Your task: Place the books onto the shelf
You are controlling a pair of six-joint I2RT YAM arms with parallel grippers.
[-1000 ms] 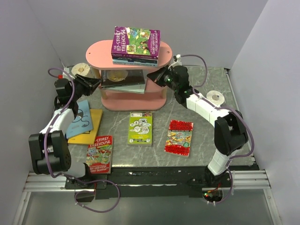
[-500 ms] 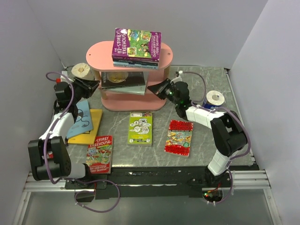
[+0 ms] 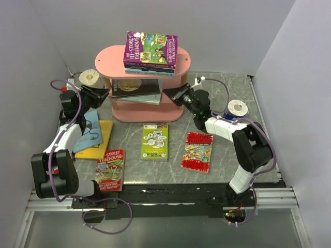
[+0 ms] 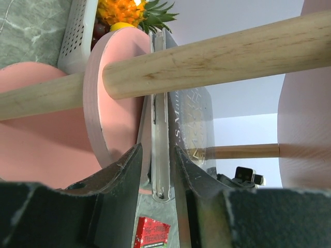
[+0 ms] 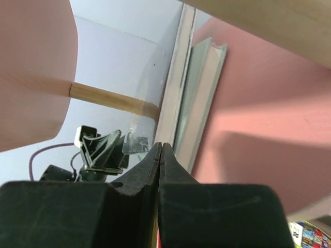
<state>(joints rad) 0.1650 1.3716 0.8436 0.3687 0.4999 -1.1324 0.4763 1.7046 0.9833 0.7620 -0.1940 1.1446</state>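
Observation:
The pink shelf (image 3: 111,57) stands at the back middle, with a purple-covered stack of books (image 3: 150,49) on its top board. Dark and grey books (image 3: 135,89) lie on the middle tier. My left gripper (image 3: 105,94) is at their left end. In the left wrist view its jaws (image 4: 156,150) are part open at the edges of the grey and black books (image 4: 160,103). My right gripper (image 3: 166,93) is shut and empty at the tier's right end, its tips (image 5: 162,147) just short of the book edges (image 5: 191,93). Lime green (image 3: 154,140), red (image 3: 197,151), red-and-green (image 3: 110,169), yellow (image 3: 98,139) and light blue (image 3: 88,130) books lie on the table.
Paper rolls stand at the back left (image 3: 91,77) and at the right (image 3: 237,107). A wooden post (image 4: 217,51) of the shelf crosses right in front of my left gripper. A white basket with a pineapple (image 4: 103,20) sits beyond the shelf. Walls close in on three sides.
My right gripper stayed at the middle tier's right end. The middle-tier books stayed about where they were. The left gripper stayed on their left edge.

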